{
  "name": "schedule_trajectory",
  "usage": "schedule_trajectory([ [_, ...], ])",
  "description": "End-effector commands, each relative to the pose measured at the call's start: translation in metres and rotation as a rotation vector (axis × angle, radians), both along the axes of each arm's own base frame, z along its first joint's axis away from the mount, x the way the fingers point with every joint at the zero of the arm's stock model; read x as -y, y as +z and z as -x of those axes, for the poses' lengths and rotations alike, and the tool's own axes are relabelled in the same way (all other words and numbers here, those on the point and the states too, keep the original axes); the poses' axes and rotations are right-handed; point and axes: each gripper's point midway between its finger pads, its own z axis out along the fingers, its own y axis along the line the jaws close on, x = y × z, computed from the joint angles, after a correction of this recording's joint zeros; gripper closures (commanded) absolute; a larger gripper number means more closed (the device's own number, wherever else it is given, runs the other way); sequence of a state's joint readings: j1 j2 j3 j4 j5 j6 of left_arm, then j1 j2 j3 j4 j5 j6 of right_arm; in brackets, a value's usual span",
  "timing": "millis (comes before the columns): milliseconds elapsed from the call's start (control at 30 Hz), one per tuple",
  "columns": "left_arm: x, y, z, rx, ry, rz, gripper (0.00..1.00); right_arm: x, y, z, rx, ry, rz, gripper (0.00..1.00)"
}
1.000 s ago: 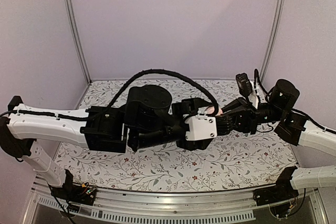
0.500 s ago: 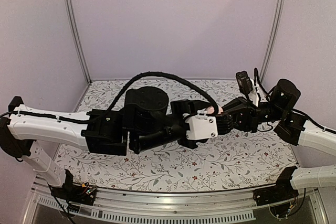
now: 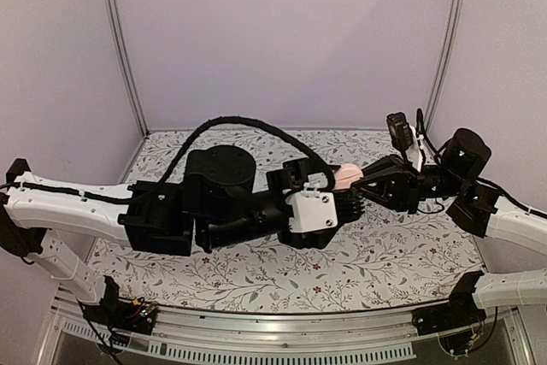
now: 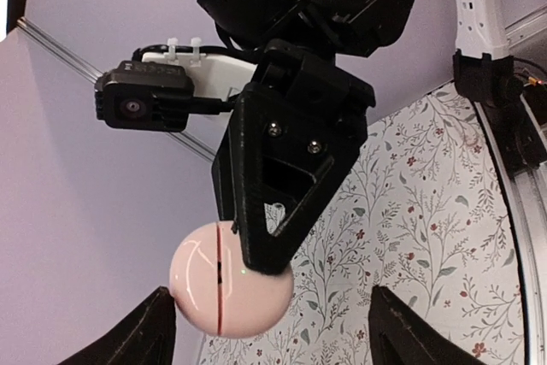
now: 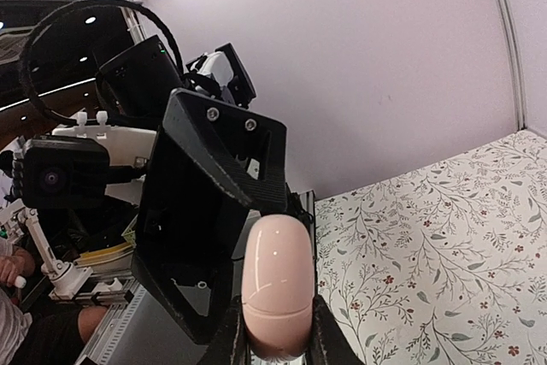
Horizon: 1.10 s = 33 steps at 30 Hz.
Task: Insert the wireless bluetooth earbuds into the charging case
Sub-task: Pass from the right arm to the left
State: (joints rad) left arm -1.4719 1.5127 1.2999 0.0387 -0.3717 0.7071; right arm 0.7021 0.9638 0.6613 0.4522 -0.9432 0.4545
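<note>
The charging case (image 5: 276,284) is a glossy pale pink pebble with its lid closed, its seam showing in the left wrist view (image 4: 224,284). My right gripper (image 5: 278,344) is shut on it and holds it above the table (image 3: 402,250). It shows as a pink spot between the two arms from above (image 3: 346,176). My left gripper (image 4: 278,339) is open, its fingertips (image 4: 152,331) wide apart, facing the case from the left without touching it. The earbuds are out of view.
Both arms meet over the middle of the floral table. A thick black cable (image 3: 248,122) arches over the left arm. The lilac back wall (image 3: 282,40) and metal corner posts (image 3: 120,49) bound the area.
The left arm has drawn back to the left, away from the case. Its jaws widened. More of the pink case now shows from above. The right gripper keeps its hold.
</note>
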Motion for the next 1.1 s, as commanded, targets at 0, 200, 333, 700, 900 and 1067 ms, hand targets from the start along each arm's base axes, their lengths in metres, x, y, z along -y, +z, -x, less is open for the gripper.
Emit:
schedule_trajectory([
  [0, -0.020, 0.013, 0.011, -0.106, -0.039, 0.087, 0.20, 0.005, 0.022, -0.010, 0.096, -0.090, -0.063, 1.00],
  [200, -0.028, 0.009, -0.010, -0.129, 0.015, 0.092, 0.14, 0.002, 0.018, -0.013, 0.092, -0.089, -0.042, 1.00],
  [333, -0.020, 0.003, -0.018, -0.123, 0.021, 0.051, 0.14, 0.000, 0.016, -0.017, 0.069, -0.095, -0.035, 1.00],
  [700, -0.008, -0.019, -0.048, -0.067, 0.106, -0.074, 0.19, -0.008, -0.001, -0.027, -0.032, -0.093, 0.007, 0.99],
  [900, -0.007, -0.018, -0.056, -0.050, 0.124, -0.084, 0.26, -0.009, -0.007, -0.029, -0.062, -0.091, 0.020, 0.98],
  [1067, -0.007, -0.016, -0.065, -0.024, 0.162, -0.078, 0.35, -0.011, -0.012, -0.030, -0.083, -0.086, 0.031, 0.98],
])
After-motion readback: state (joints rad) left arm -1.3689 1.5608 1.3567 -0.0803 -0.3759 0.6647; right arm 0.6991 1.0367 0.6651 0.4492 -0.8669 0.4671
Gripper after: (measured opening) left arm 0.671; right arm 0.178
